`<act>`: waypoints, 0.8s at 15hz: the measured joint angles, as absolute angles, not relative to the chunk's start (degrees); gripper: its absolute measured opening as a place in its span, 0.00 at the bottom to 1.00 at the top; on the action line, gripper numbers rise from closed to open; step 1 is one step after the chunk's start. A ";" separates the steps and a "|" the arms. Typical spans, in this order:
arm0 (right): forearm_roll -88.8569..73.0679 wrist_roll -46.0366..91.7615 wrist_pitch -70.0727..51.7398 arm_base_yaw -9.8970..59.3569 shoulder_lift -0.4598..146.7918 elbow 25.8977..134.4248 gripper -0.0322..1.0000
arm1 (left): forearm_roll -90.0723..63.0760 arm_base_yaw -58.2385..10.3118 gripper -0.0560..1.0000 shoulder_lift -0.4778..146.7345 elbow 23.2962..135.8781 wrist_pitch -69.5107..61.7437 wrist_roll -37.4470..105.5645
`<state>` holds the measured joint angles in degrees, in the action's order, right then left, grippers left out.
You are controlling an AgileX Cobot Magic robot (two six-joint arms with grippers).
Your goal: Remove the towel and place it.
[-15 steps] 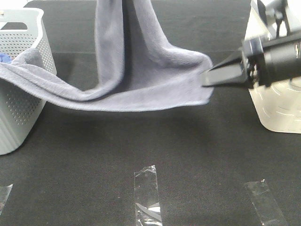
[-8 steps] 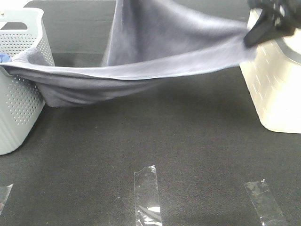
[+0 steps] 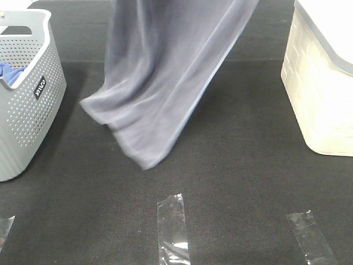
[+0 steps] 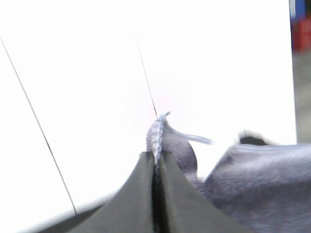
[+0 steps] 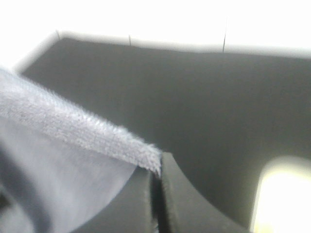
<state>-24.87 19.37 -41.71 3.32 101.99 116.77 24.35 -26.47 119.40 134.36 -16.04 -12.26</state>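
The slate-grey towel (image 3: 160, 83) hangs in the air from above the top edge of the high view, its blurred lower end dangling just over the black table, clear of the grey basket (image 3: 27, 110). Neither arm shows in that view. In the left wrist view my left gripper (image 4: 156, 162) is shut on a hemmed corner of the towel (image 4: 160, 136). My right gripper (image 5: 156, 174) is likewise shut on the towel's fuzzy edge (image 5: 87, 131) in the right wrist view.
The grey perforated basket at the left holds a bright blue cloth (image 3: 10, 70). A cream bin (image 3: 322, 94) stands at the right. Strips of clear tape (image 3: 174, 226) lie on the black table (image 3: 248, 182) near the front.
The towel has been pulled out of the grey basket and lifted; it now hangs free. The right arm has risen out of the high view.
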 joint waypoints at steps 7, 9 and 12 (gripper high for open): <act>-32.20 19.88 -44.46 3.38 101.93 122.73 0.03 | 24.41 -23.49 0.05 118.03 140.09 -10.43 -12.43; -30.08 20.45 -49.79 3.38 101.93 122.73 0.03 | 23.61 -24.24 0.05 118.09 140.09 -27.79 -12.43; -27.22 20.45 -60.62 3.95 101.99 122.73 0.03 | 18.96 -24.98 0.05 118.49 140.09 -50.31 -9.45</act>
